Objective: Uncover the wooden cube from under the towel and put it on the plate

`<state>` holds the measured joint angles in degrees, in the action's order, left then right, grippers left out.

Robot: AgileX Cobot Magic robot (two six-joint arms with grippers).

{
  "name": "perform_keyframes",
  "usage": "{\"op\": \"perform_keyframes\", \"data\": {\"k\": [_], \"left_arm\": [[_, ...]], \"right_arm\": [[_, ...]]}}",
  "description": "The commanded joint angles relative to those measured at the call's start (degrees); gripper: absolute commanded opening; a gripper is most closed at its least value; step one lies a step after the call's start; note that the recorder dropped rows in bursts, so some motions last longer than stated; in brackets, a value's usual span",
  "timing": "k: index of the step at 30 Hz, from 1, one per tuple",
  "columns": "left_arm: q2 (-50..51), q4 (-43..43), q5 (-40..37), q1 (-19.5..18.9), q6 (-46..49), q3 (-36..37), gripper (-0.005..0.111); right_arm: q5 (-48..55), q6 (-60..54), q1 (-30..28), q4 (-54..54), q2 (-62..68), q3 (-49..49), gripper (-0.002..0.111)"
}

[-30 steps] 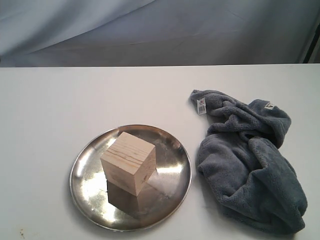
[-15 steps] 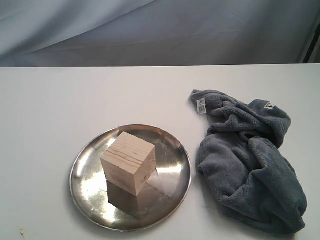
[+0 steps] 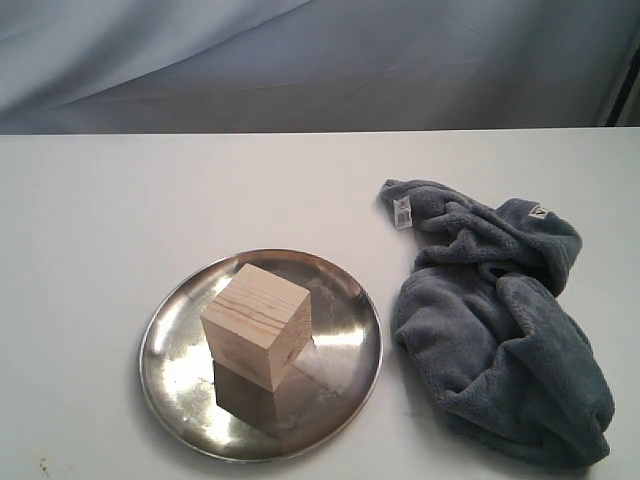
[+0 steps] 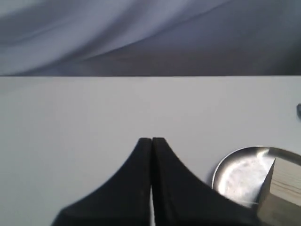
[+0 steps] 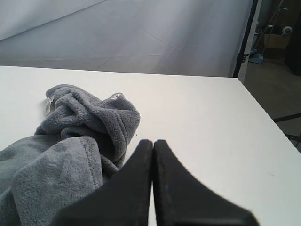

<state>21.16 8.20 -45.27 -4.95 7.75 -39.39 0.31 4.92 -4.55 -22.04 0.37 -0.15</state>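
The wooden cube [image 3: 257,324] stands uncovered on the steel plate [image 3: 344,290] at the front of the white table, tilted a little so one corner faces forward. To the plate's right the blue-grey towel [image 3: 500,320] lies crumpled in a heap, its white tag showing at the far end. Neither gripper appears in the exterior view. In the left wrist view my left gripper [image 4: 151,140] is shut and empty, with the plate [image 4: 237,174] and the cube [image 4: 284,188] off to one side. My right gripper [image 5: 153,141] is shut and empty beside the towel [image 5: 70,141].
A grey cloth backdrop [image 3: 320,60] hangs behind the table's far edge. The table's right edge [image 5: 263,113] shows in the right wrist view, with a dark stand pole [image 5: 247,37] and floor clutter beyond it.
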Motion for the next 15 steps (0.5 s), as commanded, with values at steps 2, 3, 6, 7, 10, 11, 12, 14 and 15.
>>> {"op": "perform_keyframes", "data": {"k": [2, 3, 6, 7, 10, 11, 12, 14, 15], "left_arm": [[-10.13, 4.59, 3.52, -0.11, 1.88, 3.29, 0.0], [-11.73, 4.97, 3.77, -0.11, 1.91, 3.49, 0.0], [-15.85, 4.97, 4.86, -0.11, 3.65, 3.99, 0.0], [-16.93, 4.97, 4.99, -0.11, 4.56, 3.99, 0.0], [-20.99, 4.97, 6.19, -0.11, 4.95, 3.99, 0.0], [-21.16, 4.97, 7.11, -0.11, 4.95, 3.99, 0.0], [-21.16, 4.74, 8.04, 0.13, 4.95, 3.99, 0.0], [-21.16, 4.74, 8.3, 0.56, 4.95, 3.74, 0.0], [-21.16, 4.4, 8.89, 0.93, 4.95, 3.98, 0.0]], "right_arm": [[0.68, 0.23, 0.0, -0.28, -0.37, 0.15, 0.003], [0.68, 0.23, 0.0, -0.28, -0.37, 0.15, 0.003], [0.68, 0.23, 0.0, -0.28, -0.37, 0.15, 0.003], [0.68, 0.23, 0.0, -0.28, -0.37, 0.15, 0.003], [0.68, 0.23, 0.0, -0.28, -0.37, 0.15, 0.003], [0.68, 0.23, 0.0, -0.28, -0.37, 0.15, 0.003], [0.68, 0.23, 0.0, -0.28, -0.37, 0.15, 0.003], [0.68, 0.23, 0.0, -0.28, -0.37, 0.15, 0.003], [0.68, 0.23, 0.0, -0.28, -0.37, 0.15, 0.003]]}}
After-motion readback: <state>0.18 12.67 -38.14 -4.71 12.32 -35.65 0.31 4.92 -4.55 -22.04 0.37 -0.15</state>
